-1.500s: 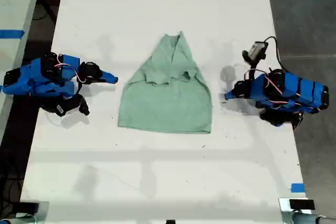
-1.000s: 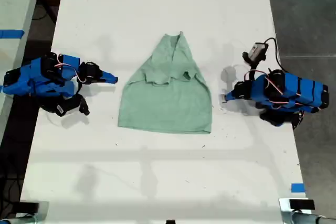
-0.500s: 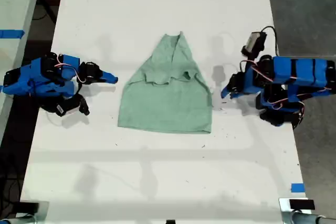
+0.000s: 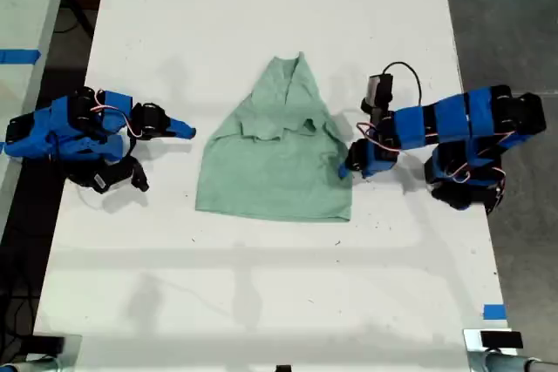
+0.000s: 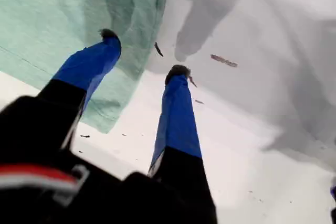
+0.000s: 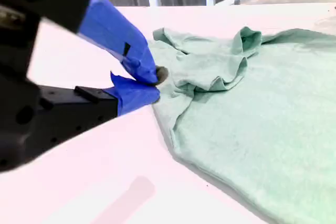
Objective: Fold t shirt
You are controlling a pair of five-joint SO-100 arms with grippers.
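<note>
The pale mint-green t shirt [image 4: 275, 163] lies rumpled on the white table [image 4: 261, 302], narrow at the far end and wide at the near hem. My first gripper [image 4: 346, 166] reaches in from the exterior view's right to the shirt's right edge near the hem. It is open [image 5: 143, 53]: one fingertip [image 5: 109, 35] hangs over the t shirt [image 5: 47, 19], the other over bare table. My second gripper [image 4: 187, 132] rests shut at the exterior view's left, a short way off the shirt. In its wrist view the shut tips [image 6: 154, 81] point at the folded sleeve area of the t shirt [image 6: 252, 108].
Blue tape [image 4: 493, 311] marks the table near the exterior view's lower right corner. Dark floor borders the table on the exterior view's right. A second table with blue tape [image 4: 19, 56] stands at the left. Small dark specks [image 5: 223, 60] dot the surface by the first gripper.
The first arm lifted from its rest and stretched toward the exterior view's left, bringing its open gripper to the shirt's right edge. The second arm and the shirt stayed put.
</note>
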